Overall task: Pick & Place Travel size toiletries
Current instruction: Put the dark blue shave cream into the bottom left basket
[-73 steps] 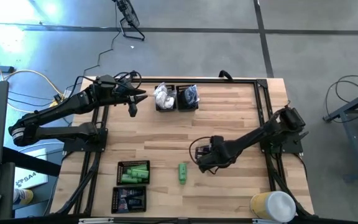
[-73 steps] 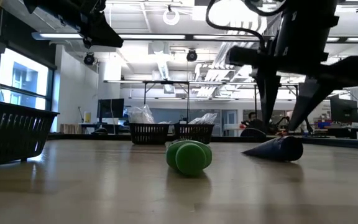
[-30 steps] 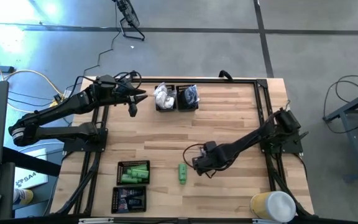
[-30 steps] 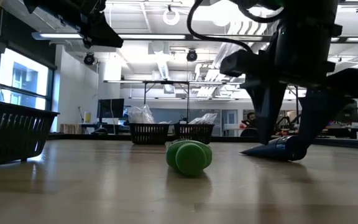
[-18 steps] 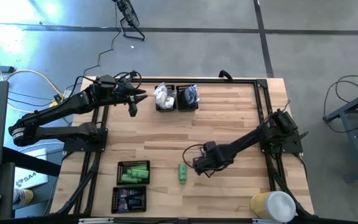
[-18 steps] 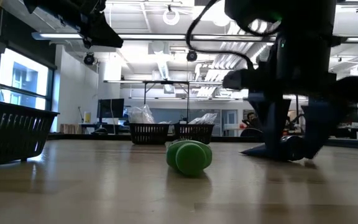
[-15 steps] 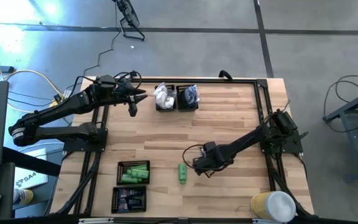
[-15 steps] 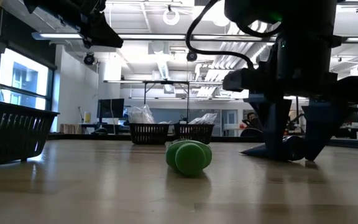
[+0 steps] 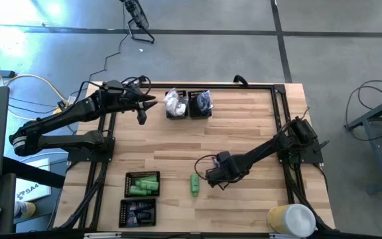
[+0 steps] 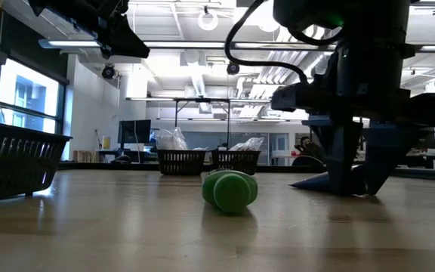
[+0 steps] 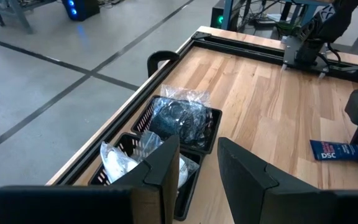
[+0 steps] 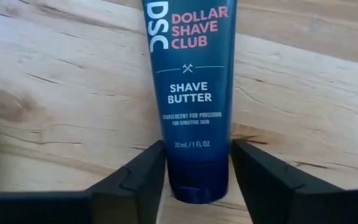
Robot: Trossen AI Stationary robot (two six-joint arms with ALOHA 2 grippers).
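The right wrist view shows the navy tube (image 12: 190, 93) lying on the counter (image 12: 55, 93) between the right pincer's (image 12: 197, 177) closing fingers; from above the pincer hides it

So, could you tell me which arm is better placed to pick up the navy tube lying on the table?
The right. The right gripper is already down over the navy tube, jaws closing on its cap end. The left gripper hovers at the far corner by the mesh trays.
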